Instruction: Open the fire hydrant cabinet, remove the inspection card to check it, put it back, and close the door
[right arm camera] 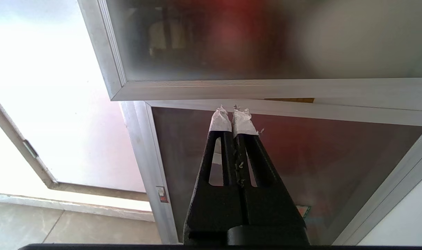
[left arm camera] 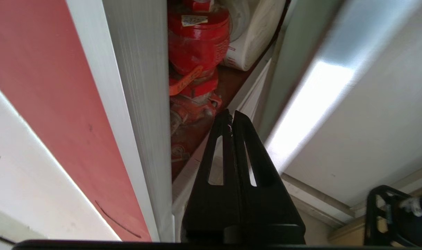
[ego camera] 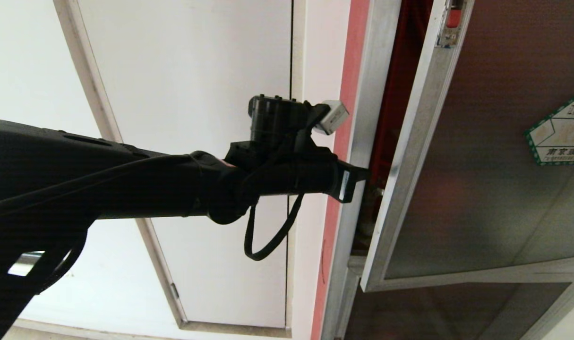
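I'm looking at one cabinet (ego camera: pixel 362 94) with its one door (ego camera: pixel 494 156) standing ajar, so a narrow gap is showing red inside between the silver frame and the door's edge. My left arm is reaching across the head view, and my left tool (ego camera: pixel 360 175) is sitting right at that gap, about midway up the door's edge. From the left wrist, its two fingers (left arm camera: pixel 221 139) are pressed together with nothing between them, pointing into the opening. Through the gap I'm counting one red valve (left arm camera: pixel 197 38), one white rolled hose (left arm camera: pixel 256 34) beside it, and one orange tag (left arm camera: pixel 184 81) hanging on the valve. I'm not seeing the card in any view, so I cannot tell where it is.

The door is carrying one green-bordered sticker (ego camera: pixel 563 134) and one small red-marked latch (ego camera: pixel 452 21) near its upper edge. Below it one smaller dark panel (right arm camera: pixel 301 163) is sitting shut. One white door (ego camera: pixel 197 141) is filling the wall to the cabinet's left.

My right tool (right arm camera: pixel 233 116) is hanging low in front of the lower panel, its two white-taped tips (right arm camera: pixel 243 123) closed tight and holding nothing.
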Tool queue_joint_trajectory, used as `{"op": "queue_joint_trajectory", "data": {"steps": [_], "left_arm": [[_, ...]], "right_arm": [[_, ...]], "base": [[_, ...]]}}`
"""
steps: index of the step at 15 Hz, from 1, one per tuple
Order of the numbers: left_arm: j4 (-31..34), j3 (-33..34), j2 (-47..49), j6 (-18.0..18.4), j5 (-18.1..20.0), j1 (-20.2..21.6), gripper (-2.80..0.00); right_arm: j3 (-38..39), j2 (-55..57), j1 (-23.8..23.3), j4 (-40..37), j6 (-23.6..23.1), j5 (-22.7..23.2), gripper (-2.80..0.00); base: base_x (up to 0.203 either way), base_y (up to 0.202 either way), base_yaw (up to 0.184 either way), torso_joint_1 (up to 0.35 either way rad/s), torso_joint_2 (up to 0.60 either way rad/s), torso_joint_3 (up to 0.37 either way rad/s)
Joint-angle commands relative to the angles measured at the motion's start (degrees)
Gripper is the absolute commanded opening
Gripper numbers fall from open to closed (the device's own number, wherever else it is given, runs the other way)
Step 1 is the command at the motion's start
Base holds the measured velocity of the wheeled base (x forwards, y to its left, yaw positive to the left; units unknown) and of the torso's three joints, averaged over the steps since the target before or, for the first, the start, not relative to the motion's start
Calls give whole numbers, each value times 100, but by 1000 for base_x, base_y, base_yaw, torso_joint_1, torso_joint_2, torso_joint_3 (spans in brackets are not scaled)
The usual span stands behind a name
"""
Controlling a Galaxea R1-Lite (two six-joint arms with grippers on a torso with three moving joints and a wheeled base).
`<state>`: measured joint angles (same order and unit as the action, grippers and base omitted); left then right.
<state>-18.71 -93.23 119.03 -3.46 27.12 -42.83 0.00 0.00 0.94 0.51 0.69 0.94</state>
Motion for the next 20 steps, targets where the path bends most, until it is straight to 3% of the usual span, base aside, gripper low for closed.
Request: {"op": "queue_joint_trajectory", "data": {"steps": [1, 10, 20], "left_arm": [[-2, -183, 263, 2, 13, -7, -280], [-5, -330, 351, -5, 3, -373, -280], [-34, 182, -173, -5, 3, -852, -280]], "right_arm": [[9, 9, 3, 2, 1, 3, -280], [9, 9, 3, 2, 1, 3, -280], [9, 9, 3, 2, 1, 3, -280]], "base": [[0, 0, 0, 0, 0, 0], [0, 0, 0, 0, 0, 0], [0, 0, 0, 0, 0, 0]]}}
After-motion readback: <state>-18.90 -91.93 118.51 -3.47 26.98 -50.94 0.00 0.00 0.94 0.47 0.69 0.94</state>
